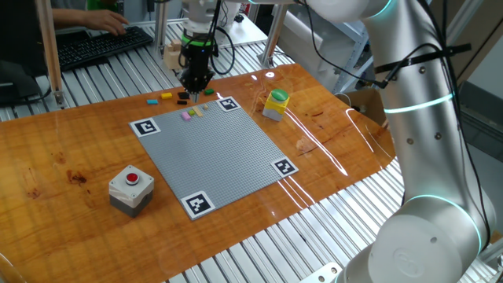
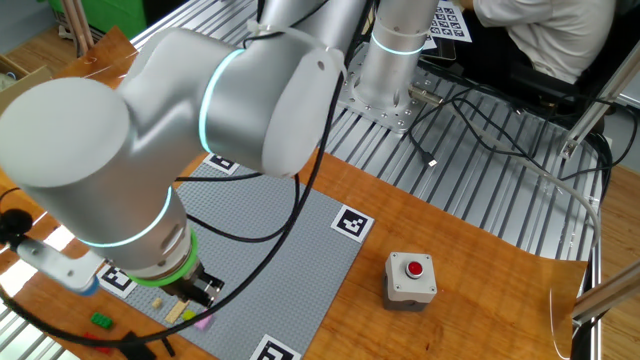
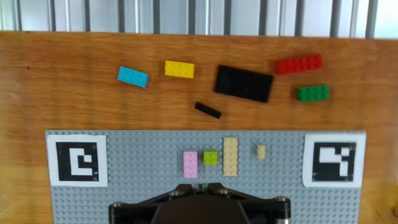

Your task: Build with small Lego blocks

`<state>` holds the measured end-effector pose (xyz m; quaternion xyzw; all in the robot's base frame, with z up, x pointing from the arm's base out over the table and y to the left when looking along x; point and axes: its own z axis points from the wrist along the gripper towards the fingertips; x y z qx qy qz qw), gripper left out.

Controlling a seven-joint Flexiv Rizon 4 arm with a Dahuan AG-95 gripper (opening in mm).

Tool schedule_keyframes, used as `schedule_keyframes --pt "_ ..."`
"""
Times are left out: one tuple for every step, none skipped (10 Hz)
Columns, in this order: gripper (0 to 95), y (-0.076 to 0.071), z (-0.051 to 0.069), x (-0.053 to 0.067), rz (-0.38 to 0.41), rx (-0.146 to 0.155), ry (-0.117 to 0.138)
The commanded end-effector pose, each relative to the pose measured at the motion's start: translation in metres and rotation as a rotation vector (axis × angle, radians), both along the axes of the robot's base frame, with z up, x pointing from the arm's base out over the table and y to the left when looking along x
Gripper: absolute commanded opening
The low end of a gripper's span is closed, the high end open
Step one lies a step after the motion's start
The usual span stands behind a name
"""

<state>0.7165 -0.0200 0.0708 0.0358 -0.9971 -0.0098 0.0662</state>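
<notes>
In the hand view, loose small Lego blocks lie on the wooden table beyond the grey baseplate (image 3: 143, 186): cyan (image 3: 133, 76), yellow (image 3: 179, 69), a wide black plate (image 3: 244, 83), a thin black piece (image 3: 207, 111), red (image 3: 299, 64) and green (image 3: 313, 93). On the baseplate's far rows sit a pink brick (image 3: 190, 163), a lime one (image 3: 211, 158), a long tan one (image 3: 231, 156) and a tiny tan one (image 3: 261, 151). My gripper (image 3: 198, 185) hangs just short of the pink brick, shut, with nothing seen between its jaws. From one fixed view the gripper (image 1: 195, 85) hovers over the baseplate's far edge.
A yellow container with a green top (image 1: 275, 104) stands right of the baseplate. A grey box with a red button (image 1: 131, 189) sits at its near left. A pale wooden block (image 1: 172, 56) and a keyboard (image 1: 94, 45) lie behind. Marker tags occupy the baseplate corners.
</notes>
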Motion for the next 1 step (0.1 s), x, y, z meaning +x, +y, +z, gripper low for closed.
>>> schedule_keyframes --pt "0.0 0.0000 0.0010 -0.0001 0.000 -0.005 0.003"
